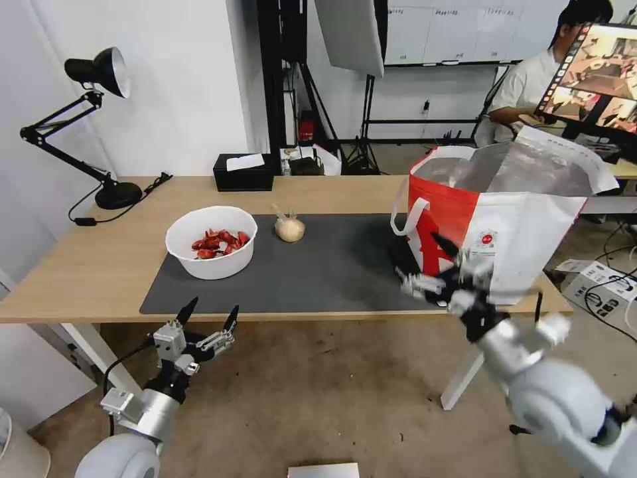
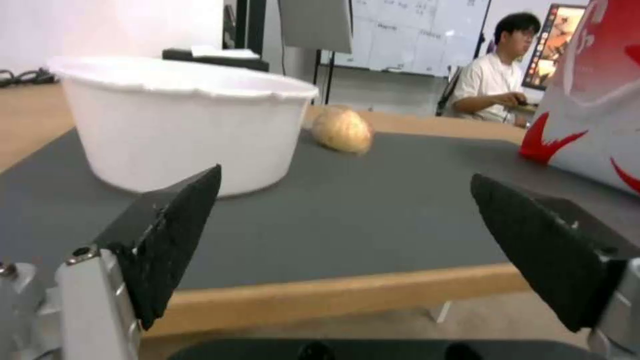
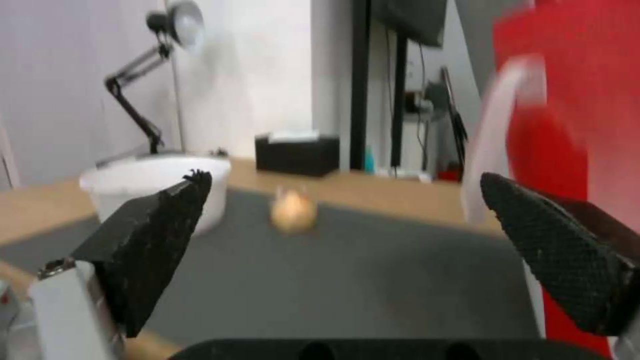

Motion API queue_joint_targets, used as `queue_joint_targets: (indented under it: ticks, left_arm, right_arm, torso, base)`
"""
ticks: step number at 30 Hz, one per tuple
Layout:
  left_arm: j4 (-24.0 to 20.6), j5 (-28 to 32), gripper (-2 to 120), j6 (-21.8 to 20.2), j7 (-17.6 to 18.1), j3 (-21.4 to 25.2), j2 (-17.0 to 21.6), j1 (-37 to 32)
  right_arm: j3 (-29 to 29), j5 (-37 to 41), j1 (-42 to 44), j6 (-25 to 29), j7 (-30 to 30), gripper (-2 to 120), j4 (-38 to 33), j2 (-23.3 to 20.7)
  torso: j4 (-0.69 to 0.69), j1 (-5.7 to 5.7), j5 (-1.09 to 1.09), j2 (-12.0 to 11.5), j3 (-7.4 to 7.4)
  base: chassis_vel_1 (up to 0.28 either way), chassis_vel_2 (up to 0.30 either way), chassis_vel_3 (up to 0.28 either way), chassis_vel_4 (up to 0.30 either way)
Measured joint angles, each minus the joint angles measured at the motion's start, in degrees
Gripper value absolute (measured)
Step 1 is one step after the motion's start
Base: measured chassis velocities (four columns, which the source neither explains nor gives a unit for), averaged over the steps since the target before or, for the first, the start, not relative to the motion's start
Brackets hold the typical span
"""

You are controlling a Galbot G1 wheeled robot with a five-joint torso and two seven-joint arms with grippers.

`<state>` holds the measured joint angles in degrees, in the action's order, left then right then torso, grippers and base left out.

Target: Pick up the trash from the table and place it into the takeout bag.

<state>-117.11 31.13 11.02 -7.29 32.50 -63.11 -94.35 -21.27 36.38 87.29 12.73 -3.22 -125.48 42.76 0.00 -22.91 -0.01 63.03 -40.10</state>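
Observation:
On the dark mat [image 1: 345, 272] of the light-wood table [image 1: 99, 265] stands a white bowl [image 1: 211, 242] holding red shell scraps. A small beige lump [image 1: 290, 229] lies just right of it. The white-and-red takeout bag [image 1: 511, 212] stands open at the table's right end. My left gripper [image 1: 209, 315] hangs open and empty just in front of the table's front edge, above table height, facing the bowl [image 2: 180, 125] and the lump [image 2: 341, 130]. Over the mat's right front part my right gripper [image 1: 424, 262] is open and empty, close to the bag's near corner [image 3: 573, 125], with the lump [image 3: 293, 212] and the bowl [image 3: 153, 190] farther off.
A black tissue box [image 1: 243, 172] sits at the table's back edge, and a black desk lamp [image 1: 99, 133] with its cable stands at the back left. Bare mat lies between the bowl and the bag. A person sits at a screen behind the bag.

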Motion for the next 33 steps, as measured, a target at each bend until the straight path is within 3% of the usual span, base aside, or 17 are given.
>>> queue_joint_targets:
  ticks: [2, 9, 33]
  left_arm:
    - [0.7, -0.4, 100, 0.0, -0.4, -0.2, -0.2, -0.1]
    - [1.3, -1.5, 100, 0.0, -1.0, -0.8, -1.0, -0.7]
    - [1.4, -3.1, 100, 1.5, -1.8, -0.9, -2.6, -2.1]
  right_arm:
    - [0.7, -3.8, 4.7, 2.0, 0.3, 100, 1.3, 3.0]
    - [2.4, -7.9, 7.7, 4.4, 0.6, 100, 4.9, 5.6]
    - [8.3, -8.6, 2.4, 4.3, 0.3, 100, 7.9, 5.6]
  torso:
    - [-0.02, 0.01, 0.0, 0.0, 0.0]
    - [0.0, 0.0, 0.0, 0.0, 0.0]
    - [-0.01, 0.0, 0.01, 0.0, 0.0]
  base:
    - [0.0, 0.0, 0.0, 0.0]
    - [0.0, 0.0, 0.0, 0.0]
    - [0.0, 0.0, 0.0, 0.0]
